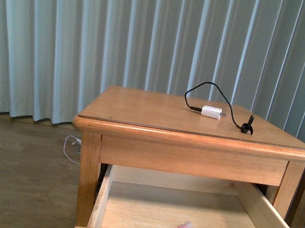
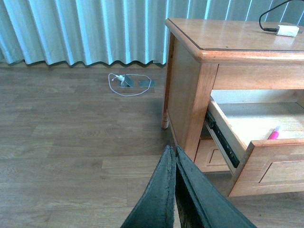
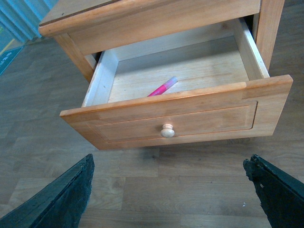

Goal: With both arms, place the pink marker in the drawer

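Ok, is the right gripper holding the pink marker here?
No, the pink marker lies inside the open drawer, while the right gripper is spread wide and empty.

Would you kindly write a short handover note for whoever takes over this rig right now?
Left gripper: shut, empty, off to the side of the nightstand.
Right gripper: open, empty, facing the drawer front.
Pink marker: lying inside the open drawer, near its front wall.
Done: marker is in.
Left: probably only pushing the drawer shut.
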{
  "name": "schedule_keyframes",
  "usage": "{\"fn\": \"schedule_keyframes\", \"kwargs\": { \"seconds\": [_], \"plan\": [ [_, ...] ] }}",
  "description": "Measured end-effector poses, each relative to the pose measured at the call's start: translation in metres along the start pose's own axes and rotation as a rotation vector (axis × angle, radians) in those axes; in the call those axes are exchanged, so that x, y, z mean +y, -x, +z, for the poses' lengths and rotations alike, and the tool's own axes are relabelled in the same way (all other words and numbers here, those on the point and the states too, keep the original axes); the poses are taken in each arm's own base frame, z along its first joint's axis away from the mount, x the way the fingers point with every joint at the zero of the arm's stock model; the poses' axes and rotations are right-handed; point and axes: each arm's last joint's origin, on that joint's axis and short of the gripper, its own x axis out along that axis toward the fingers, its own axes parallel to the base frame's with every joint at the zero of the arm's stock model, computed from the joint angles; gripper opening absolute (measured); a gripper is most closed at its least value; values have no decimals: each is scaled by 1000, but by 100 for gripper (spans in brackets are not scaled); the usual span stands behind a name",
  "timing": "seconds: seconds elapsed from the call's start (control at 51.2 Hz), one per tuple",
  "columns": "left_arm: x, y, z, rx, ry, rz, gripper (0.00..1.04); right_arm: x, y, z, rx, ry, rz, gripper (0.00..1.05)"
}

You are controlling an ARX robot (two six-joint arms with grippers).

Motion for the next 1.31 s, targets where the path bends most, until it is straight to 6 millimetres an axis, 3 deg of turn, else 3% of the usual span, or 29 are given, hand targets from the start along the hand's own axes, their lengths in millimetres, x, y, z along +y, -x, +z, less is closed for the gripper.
{"fn": "schedule_keyframes", "kwargs": {
  "seconds": [0.605, 0.8, 0.878, 0.957, 1.054, 1.308],
  "plan": [
    [0, 1, -11, -22, -2, -1, 4, 0, 0, 0, 1, 0, 0, 96],
    [0, 1, -11, -23, -1, -1, 40, 0, 0, 0, -9, 11, -12, 96],
    [0, 1, -11, -23, -1, 0, 62, 0, -5, -5, -228, 236, -277, 96],
    [0, 1, -11, -23, -1, 0, 81, -5, -9, -9, -121, 384, -362, 96],
    [0, 1, -11, -23, -2, -1, 100, -14, -21, -15, 54, 424, -333, 96],
    [0, 1, -11, -23, -3, -1, 99, -32, -61, -13, 248, 318, -235, 96]
  ]
}}
